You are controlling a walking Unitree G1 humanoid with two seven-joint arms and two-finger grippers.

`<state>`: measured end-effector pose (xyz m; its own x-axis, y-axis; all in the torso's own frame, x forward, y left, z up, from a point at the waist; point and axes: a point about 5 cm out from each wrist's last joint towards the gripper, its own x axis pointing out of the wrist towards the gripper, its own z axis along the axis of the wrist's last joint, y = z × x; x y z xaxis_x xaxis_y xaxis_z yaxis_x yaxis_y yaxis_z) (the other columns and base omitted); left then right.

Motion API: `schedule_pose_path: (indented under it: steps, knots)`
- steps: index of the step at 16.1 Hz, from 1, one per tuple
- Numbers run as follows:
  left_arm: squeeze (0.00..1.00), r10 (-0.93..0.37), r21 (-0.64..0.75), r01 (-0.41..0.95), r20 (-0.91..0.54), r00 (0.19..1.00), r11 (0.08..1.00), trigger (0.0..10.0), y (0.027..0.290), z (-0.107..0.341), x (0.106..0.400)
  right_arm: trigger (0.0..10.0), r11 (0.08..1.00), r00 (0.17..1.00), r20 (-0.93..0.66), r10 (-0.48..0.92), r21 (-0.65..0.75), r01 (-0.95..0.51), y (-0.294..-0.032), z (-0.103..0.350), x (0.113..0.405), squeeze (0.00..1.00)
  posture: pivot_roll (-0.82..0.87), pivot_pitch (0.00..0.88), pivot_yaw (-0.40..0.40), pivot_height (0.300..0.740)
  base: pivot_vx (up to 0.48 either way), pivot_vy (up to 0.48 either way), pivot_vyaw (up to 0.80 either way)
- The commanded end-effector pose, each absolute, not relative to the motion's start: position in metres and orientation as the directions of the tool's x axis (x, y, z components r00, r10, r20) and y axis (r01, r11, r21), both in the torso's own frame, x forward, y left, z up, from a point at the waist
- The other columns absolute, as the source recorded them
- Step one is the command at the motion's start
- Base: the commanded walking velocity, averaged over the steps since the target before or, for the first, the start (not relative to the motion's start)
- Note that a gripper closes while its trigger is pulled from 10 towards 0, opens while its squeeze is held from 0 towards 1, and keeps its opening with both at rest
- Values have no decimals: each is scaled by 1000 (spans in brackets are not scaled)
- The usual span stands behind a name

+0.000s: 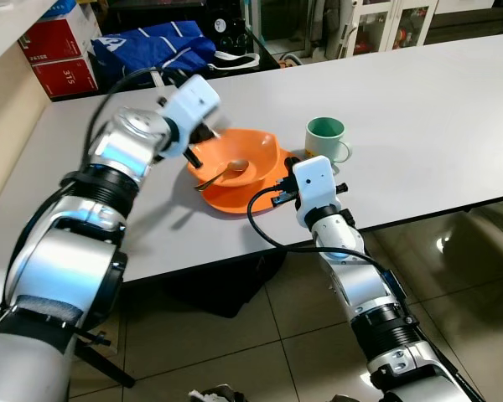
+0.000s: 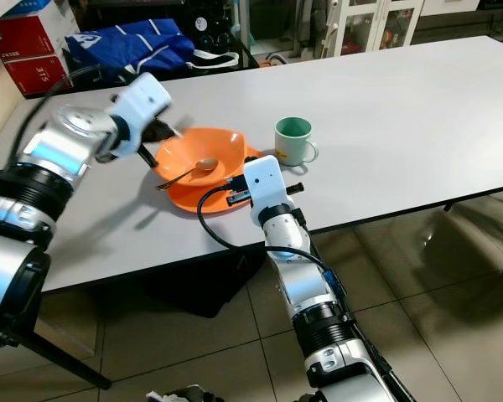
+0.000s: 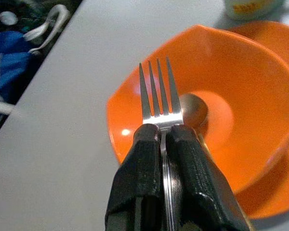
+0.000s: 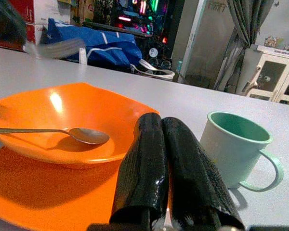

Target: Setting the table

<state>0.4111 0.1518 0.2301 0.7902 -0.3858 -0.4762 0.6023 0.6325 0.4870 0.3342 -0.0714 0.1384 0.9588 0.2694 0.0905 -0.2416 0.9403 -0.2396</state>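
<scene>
head eyes: high, looking down | wrists: close, low | shared: orange bowl (image 1: 237, 159)

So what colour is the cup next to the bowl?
The cup is mint green, a deeper green inside; the right wrist view shows it best.

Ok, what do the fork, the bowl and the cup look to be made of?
Fork: metal, likely steel; silvery, polished tines catching the light, clamped in the left gripper.
Bowl: probably plastic; uniform orange, smooth, with a soft glossy highlight.
Cup: pale green, matte, thick rim; plastic or melamine by the look, though glazed ceramic can't be ruled out.
</scene>
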Motion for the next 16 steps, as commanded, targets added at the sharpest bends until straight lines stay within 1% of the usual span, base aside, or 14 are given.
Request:
schedule_pose_path:
  steps: [1,5,9,13,16]
  knots:
    - [0,-388,546,597,-457,800,588,0,146,245,414,10000,938,956,95,278,-240,-249,-69,141,333,0,-64,32,117,727,0,0,0]
    - [0,-397,613,621,-478,784,488,0,127,235,416,10000,949,964,100,247,-228,-219,-75,140,321,0,-119,59,154,727,0,0,0]
    - [0,-402,647,612,-464,789,455,0,114,230,417,10000,949,972,86,218,-252,-191,-91,137,303,0,-191,105,161,727,0,0,0]
    - [0,-367,667,602,-479,798,439,0,116,219,416,10000,946,978,54,204,-266,-182,-101,133,289,0,-223,134,149,727,0,0,0]
    - [0,-294,682,578,-498,816,449,0,129,205,415,10000,940,979,18,205,-280,-192,-109,130,272,0,-243,169,126,727,0,0,0]
